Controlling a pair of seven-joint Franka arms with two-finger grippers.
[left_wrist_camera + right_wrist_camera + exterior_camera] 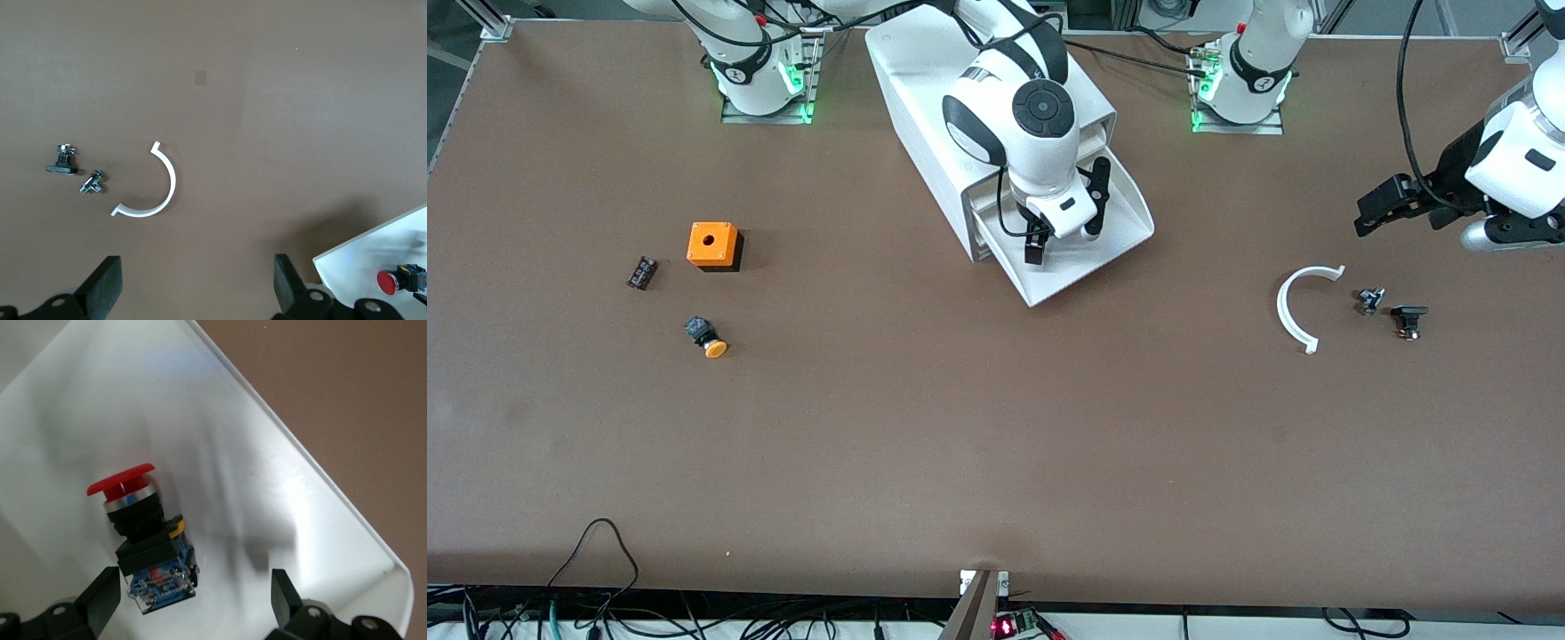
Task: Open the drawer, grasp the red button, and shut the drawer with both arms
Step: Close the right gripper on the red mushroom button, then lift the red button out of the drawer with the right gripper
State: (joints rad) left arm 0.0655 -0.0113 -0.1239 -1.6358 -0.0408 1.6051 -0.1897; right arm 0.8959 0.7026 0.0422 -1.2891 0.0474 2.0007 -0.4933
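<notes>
The lowest drawer (1129, 233) of the white cabinet (925, 107) is pulled out toward the front camera. The red-capped button (137, 520) lies on its side on the drawer floor (300, 487). My right gripper (1069, 220) hangs low over the drawer, open. In the right wrist view, the right gripper (193, 600) has the button's black body next to one finger, not gripped. In the front view the button is hidden under that hand. My left gripper (1371, 206) is open and empty, up over the left arm's end of the table. The left wrist view (197, 287) shows the button (393, 280) in the drawer corner (360, 263).
Toward the right arm's end lie an orange box with a hole (713, 244), an orange-capped button (707, 338) and a small black part (641, 272). Toward the left arm's end lie a white curved piece (1294, 311), a small metal part (1369, 300) and a black part (1408, 318).
</notes>
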